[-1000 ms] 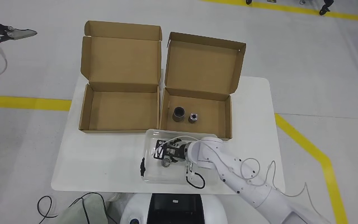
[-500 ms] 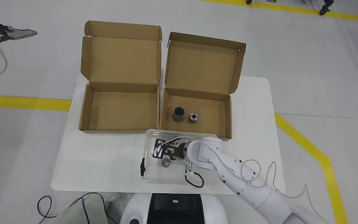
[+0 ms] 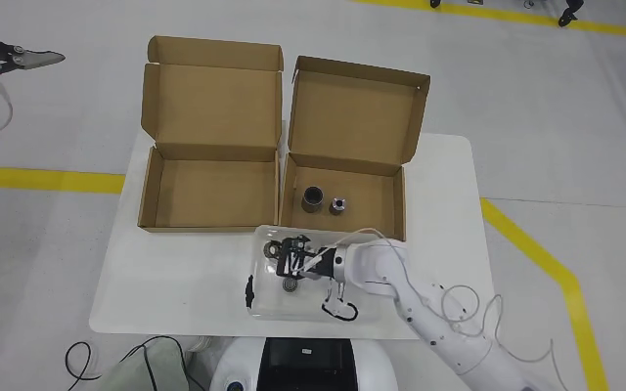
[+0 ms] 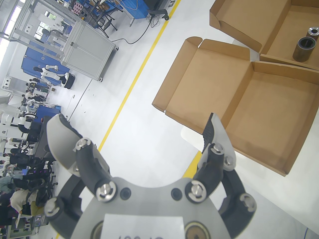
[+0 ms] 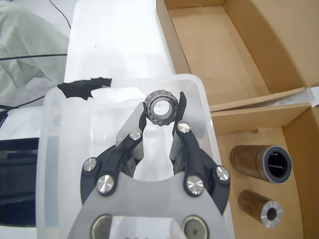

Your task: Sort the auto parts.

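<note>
My right gripper is shut on a grey toothed bearing ring and holds it above a clear plastic bin. From above, the gripper is over the bin's far half, near the boxes. A small part seems to lie in the bin below the wrist. The right cardboard box holds a large dark cylinder and a smaller steel one. The left box is empty. My left gripper hangs open in the air beside the table with nothing in it.
Black tape sticks to the bin's rim. Both box lids stand open at the far side of the white table. Cables and pale green cloth lie off the table's near-left edge. Bare tabletop lies to the right of the boxes.
My right gripper has moved a little toward the boxes and closed on the bearing ring. The parts in the right box have not moved.
</note>
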